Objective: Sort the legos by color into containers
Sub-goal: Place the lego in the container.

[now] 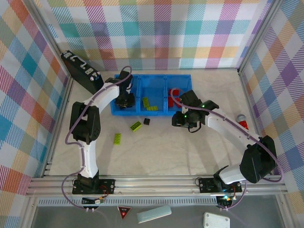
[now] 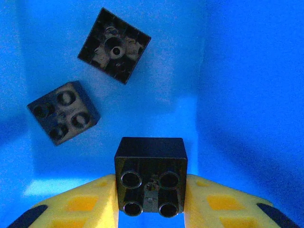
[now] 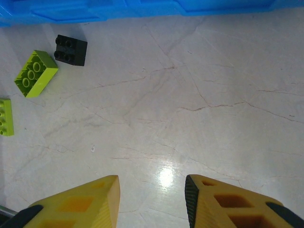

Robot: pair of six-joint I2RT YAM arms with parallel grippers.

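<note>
Nearest the arm bases, beyond the table's rail, lie a red triangular tag (image 1: 124, 212) and a white block (image 1: 153, 214); the tag's print is too small to read.

On the table (image 1: 190, 152), one lime-green brick (image 1: 117, 138) lies with open room all round. A second green brick (image 1: 136, 126) and a loose black brick (image 1: 147, 121) sit just short of the blue tray (image 1: 156, 77). The right wrist view shows these two close beside each other but apart. The right gripper (image 3: 152, 185) hangs over bare tabletop to their right, fingers parted with nothing between them. A red cylinder with grey tip (image 1: 242, 122) lies near the right wall.

From above, the left arm covers the left compartment (image 1: 115, 102). The left wrist view shows the left gripper (image 2: 150, 186) inside it, clenched on a held black brick (image 2: 151, 164), with the blue wall close on the right. Two more black bricks (image 2: 114, 45) lie on the floor beyond.

The middle compartment holds lime-green bricks (image 1: 149, 104) and the right one holds red bricks (image 1: 175, 91).

At the far left a black flat case (image 1: 80, 71) carries white markings, which are illegible.
</note>
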